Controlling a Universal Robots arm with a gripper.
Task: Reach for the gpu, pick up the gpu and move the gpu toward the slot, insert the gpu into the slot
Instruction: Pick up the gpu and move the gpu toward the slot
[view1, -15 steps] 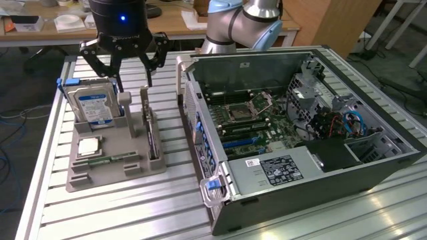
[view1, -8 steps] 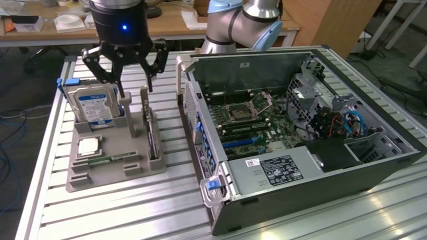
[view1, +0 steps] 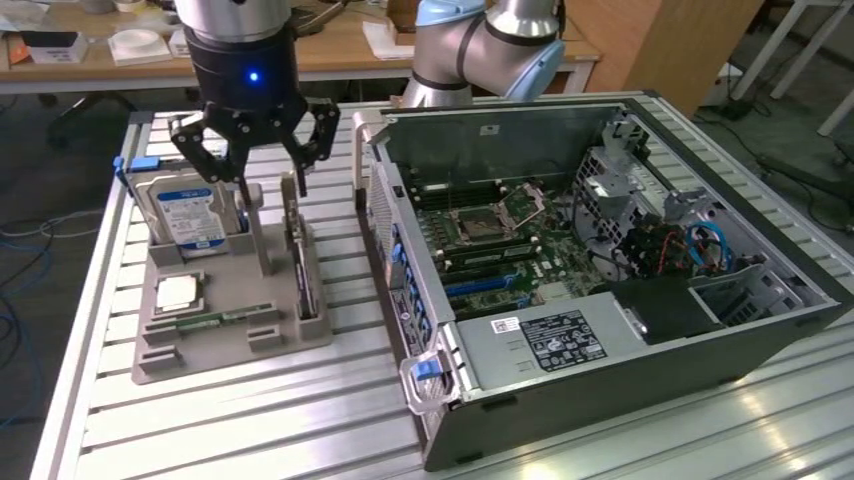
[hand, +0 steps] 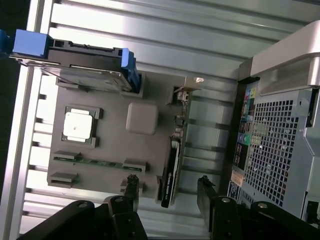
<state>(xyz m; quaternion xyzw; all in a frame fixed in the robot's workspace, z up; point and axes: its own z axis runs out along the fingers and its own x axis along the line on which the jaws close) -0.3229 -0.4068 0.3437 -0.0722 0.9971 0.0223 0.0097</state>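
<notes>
The gpu (view1: 302, 262) stands on its long edge in a holder on the grey tray (view1: 227, 345), its metal bracket at the far end. Seen from the wrist, the gpu (hand: 172, 167) is a thin dark strip, and one end of it lies between the two fingertips. My gripper (view1: 262, 178) hangs a little above the tray, open, with nothing in it and clear of the card. In the wrist view the gripper (hand: 168, 184) straddles the card's line. The slot (view1: 478, 286) is a long connector on the green motherboard inside the open computer case (view1: 627, 340).
A blue-labelled hard drive (view1: 188, 215) stands upright at the tray's far left, close to the gripper. A square silver processor chip (view1: 180, 293) and a memory stick (view1: 216, 320) lie on the tray. The case wall (hand: 280, 145) rises beside the tray.
</notes>
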